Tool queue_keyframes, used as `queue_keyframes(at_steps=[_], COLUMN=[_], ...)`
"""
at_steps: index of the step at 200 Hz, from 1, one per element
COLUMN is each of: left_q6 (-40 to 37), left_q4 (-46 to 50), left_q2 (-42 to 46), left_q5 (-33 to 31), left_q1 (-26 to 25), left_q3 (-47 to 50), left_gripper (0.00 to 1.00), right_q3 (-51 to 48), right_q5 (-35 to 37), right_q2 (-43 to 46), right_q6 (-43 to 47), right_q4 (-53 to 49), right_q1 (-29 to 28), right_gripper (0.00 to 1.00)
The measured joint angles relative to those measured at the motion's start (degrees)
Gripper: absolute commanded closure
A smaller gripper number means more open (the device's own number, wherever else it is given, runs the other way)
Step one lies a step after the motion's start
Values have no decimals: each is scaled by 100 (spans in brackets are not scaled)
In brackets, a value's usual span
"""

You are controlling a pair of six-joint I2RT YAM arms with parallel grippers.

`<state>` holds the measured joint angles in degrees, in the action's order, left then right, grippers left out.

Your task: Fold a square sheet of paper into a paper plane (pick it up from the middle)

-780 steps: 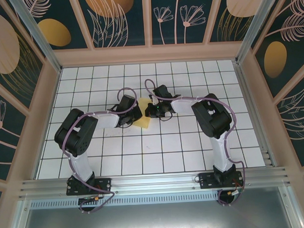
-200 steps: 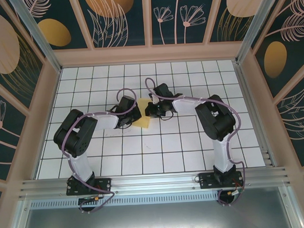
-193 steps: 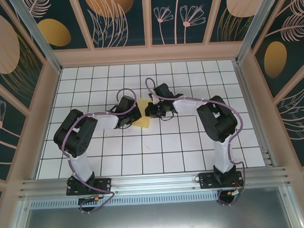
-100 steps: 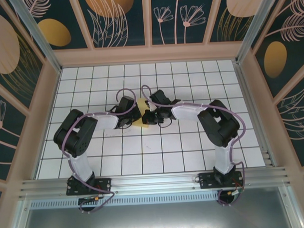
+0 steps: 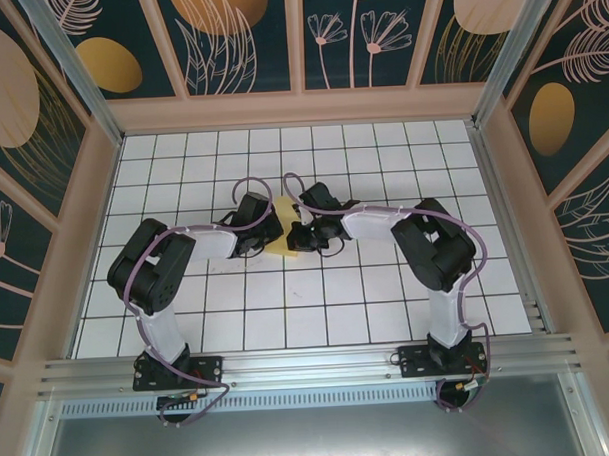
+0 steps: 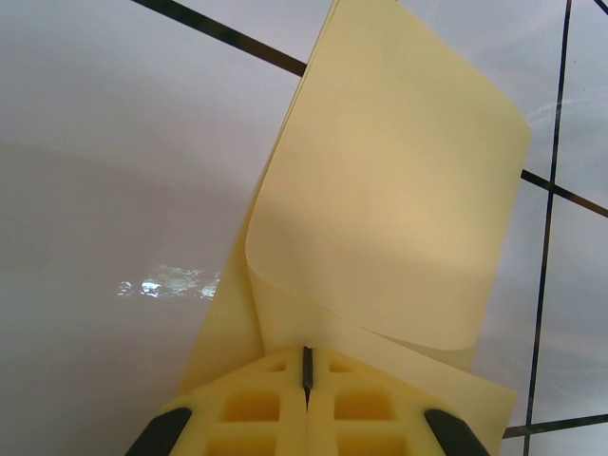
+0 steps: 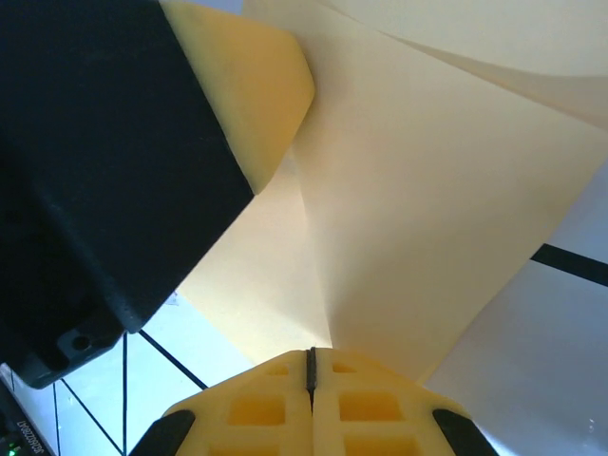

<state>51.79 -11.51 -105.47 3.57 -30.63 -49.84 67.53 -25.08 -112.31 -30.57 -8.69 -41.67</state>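
Observation:
The square sheet of paper point(image 5: 285, 210) is pale yellow and sits mid-table between both grippers, mostly hidden under them from above. My left gripper point(image 5: 271, 230) is shut on its left part. In the left wrist view the sheet point(image 6: 389, 190) curls back over itself just beyond the closed jaws point(image 6: 306, 366). My right gripper point(image 5: 297, 234) is shut on the sheet from the right. In the right wrist view the paper point(image 7: 427, 218) rises from the closed jaws point(image 7: 311, 359) along a crease. The left gripper's yellow fingertip point(image 7: 256, 95) and black body point(image 7: 95, 171) stand very close.
The white grid-tiled table point(image 5: 318, 318) stretches around the arms, with free tiles in front, behind and to both sides. Wooden walls point(image 5: 300, 108) with patterned panels fence it in. A metal rail point(image 5: 309, 366) runs along the near edge at the arm bases.
The right gripper has moved a little toward the near edge, covering more of the paper. The left arm has stayed put.

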Motion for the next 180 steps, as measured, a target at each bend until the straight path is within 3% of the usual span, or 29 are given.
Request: queue_keyframes(at_steps=[180], left_q6=[44], left_q4=[-31], left_q2=[0], left_q5=[-7], left_q1=[0], left_q3=[20], left_gripper=[93], right_q3=[-247], right_q5=[-96], right_q2=[-50], right_q6=[291], right_q4=[94], right_q1=[17], right_gripper=[92])
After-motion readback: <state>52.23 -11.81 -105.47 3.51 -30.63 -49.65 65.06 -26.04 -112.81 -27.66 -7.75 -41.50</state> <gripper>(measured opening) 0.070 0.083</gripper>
